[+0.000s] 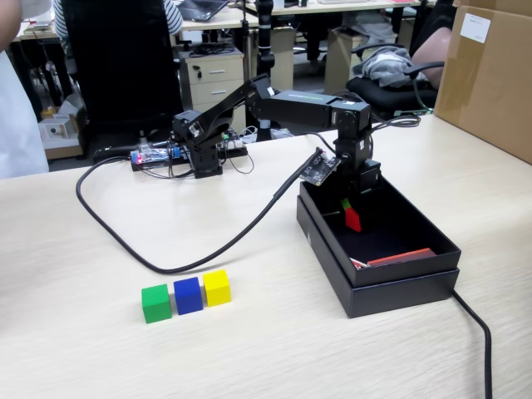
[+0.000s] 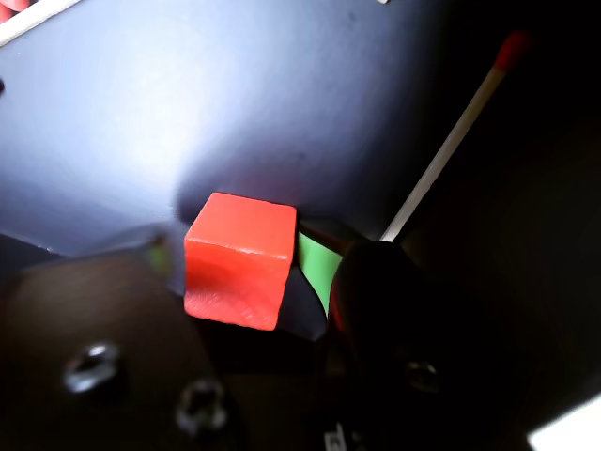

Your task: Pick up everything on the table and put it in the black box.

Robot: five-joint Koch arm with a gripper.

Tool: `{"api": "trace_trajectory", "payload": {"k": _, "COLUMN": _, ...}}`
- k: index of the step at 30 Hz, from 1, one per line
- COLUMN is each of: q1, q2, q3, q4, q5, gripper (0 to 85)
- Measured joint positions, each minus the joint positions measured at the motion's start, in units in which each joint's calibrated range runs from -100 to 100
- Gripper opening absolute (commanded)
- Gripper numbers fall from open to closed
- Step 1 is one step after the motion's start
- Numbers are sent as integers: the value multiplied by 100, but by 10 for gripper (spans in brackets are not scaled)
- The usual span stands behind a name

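Red is the colour between the jaws: the claw (image 1: 350,214) grips the red cube (image 2: 237,259), its jaws closed on the cube's sides, with a green pad showing against one face in the wrist view. It hangs low inside the black box (image 1: 399,287), near the back wall, so the cube sits just above the dark floor directly beneath it. That is the relation the coming move likely turns on: the drop point lies straight below, and opening the jaws should be enough.

Well away from the claw, out on the table (image 1: 83,349) toward the front left in the fixed view, the green cube (image 1: 155,302), blue cube (image 1: 188,295) and yellow cube (image 1: 217,287) stand close together in a row. To reach them the arm would have to lift clear of the near box wall, then swing across. A black cable (image 1: 166,264) curves over the table between the arm's base and those cubes, and may snag a low sweep. A brown carton (image 1: 486,75) stands beyond the box, out of the way.
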Motion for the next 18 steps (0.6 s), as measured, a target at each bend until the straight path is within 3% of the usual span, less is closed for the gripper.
{"api": "trace_trajectory", "payload": {"k": 3, "q1": -49, "q2": -518, "q3": -210, "q4": 0, "q5": 0, "gripper": 394}}
{"api": "trace_trajectory", "payload": {"k": 7, "q1": -322, "q2": -2861, "q3": -940, "q4": 0, "q5": -112, "gripper": 440}}
{"api": "trace_trajectory", "payload": {"k": 12, "q1": -1138, "q2": -5243, "q3": -2072, "q4": -8, "q5": -772, "gripper": 468}}
{"api": "trace_trajectory", "payload": {"k": 18, "q1": -2237, "q2": -5256, "q3": -2173, "q4": -8, "q5": -1509, "gripper": 484}}
